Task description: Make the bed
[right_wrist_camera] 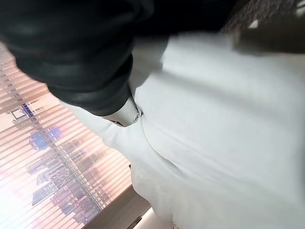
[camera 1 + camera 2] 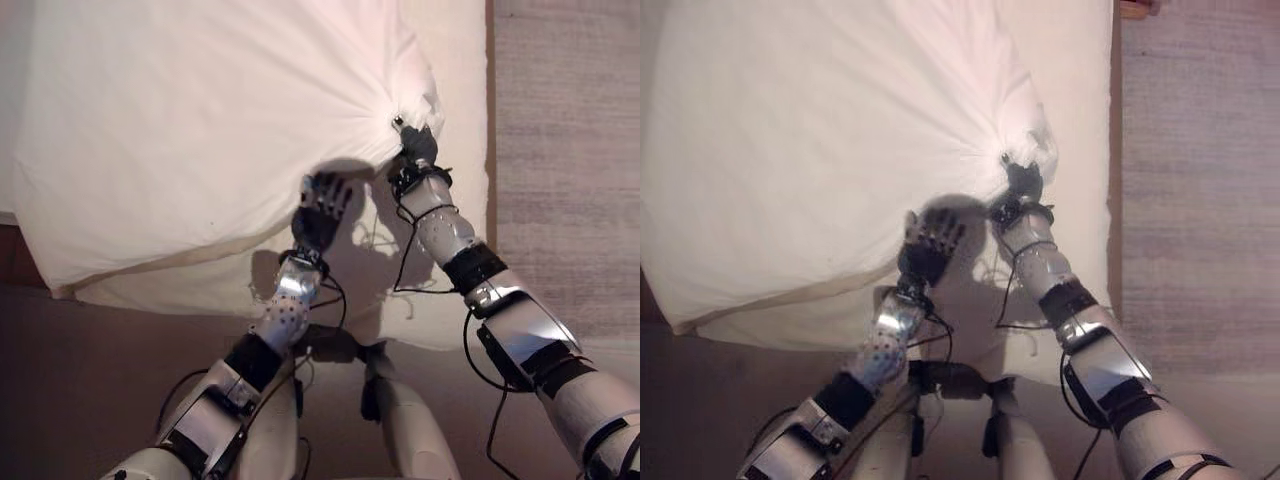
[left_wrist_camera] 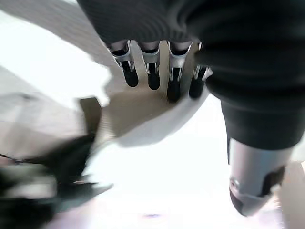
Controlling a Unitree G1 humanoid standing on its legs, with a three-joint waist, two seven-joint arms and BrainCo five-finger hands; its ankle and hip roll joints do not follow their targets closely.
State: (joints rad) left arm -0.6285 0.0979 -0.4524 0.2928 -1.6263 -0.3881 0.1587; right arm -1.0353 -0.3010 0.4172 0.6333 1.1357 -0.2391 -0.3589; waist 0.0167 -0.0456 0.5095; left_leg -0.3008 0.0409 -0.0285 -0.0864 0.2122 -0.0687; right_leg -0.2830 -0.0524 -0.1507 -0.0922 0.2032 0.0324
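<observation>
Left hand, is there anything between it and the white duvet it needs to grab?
Nothing visible. The left hand hovers open just at the duvet's near edge, beside the right hand, which is already shut on a gathered bunch of the cloth.

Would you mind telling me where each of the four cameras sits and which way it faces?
Left eye view: on the head, looking down at the white duvet; left hand open, right hand gripping bunched cloth.
Right eye view: beside it, same scene; carpet to the right.
Left wrist view: along the left hand's straight fingers over white cloth.
Right wrist view: past the right hand's dark cover, duvet close up.
The eye views share nearly everything.
</observation>
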